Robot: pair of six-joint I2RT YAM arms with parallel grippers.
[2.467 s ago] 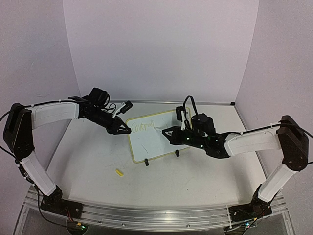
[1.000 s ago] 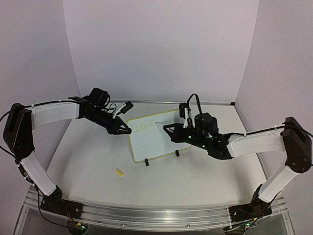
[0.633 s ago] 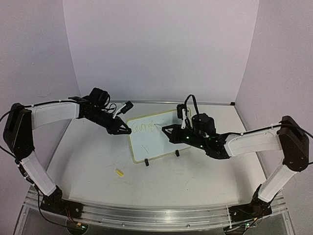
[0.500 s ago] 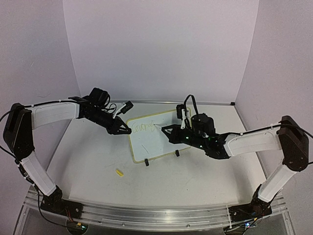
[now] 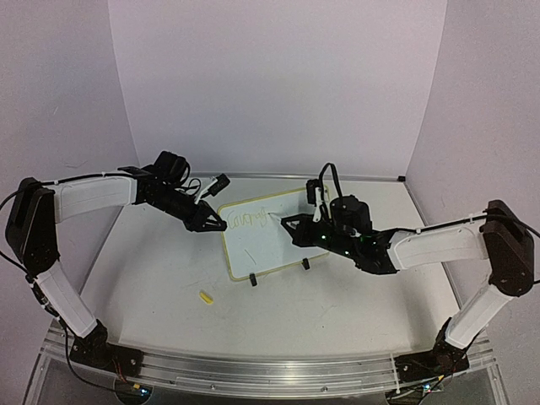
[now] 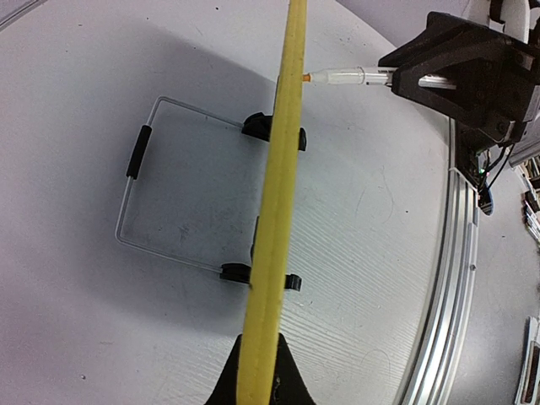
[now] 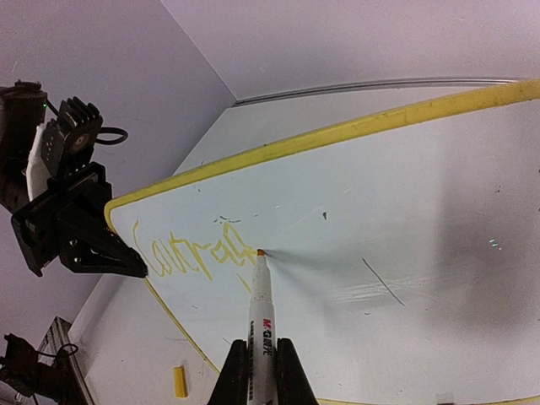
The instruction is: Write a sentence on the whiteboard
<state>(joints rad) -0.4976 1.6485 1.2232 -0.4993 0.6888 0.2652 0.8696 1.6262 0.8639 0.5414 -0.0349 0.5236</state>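
Note:
The whiteboard (image 5: 257,249), white with a pale yellow frame, stands tilted on black clip feet at mid-table. My left gripper (image 5: 221,226) is shut on its left frame edge (image 6: 278,211). My right gripper (image 7: 261,371) is shut on a white marker (image 7: 261,308). The marker's orange tip touches the board face (image 7: 405,219) at the right end of the sentence (image 7: 198,253), a short line of yellow cursive near the top left corner. The left gripper (image 7: 139,266) shows just left of the writing. From the left wrist the marker (image 6: 337,77) meets the board from the right.
A small yellow cap (image 5: 205,296) lies on the table in front of the board's left corner. A wire stand (image 6: 135,194) with black clips props the board from behind. Purple walls close the back and sides. A metal rail (image 5: 270,371) runs along the near edge.
The right gripper has shifted the marker tip slightly at the end of the written line. The left arm and the board have stayed still.

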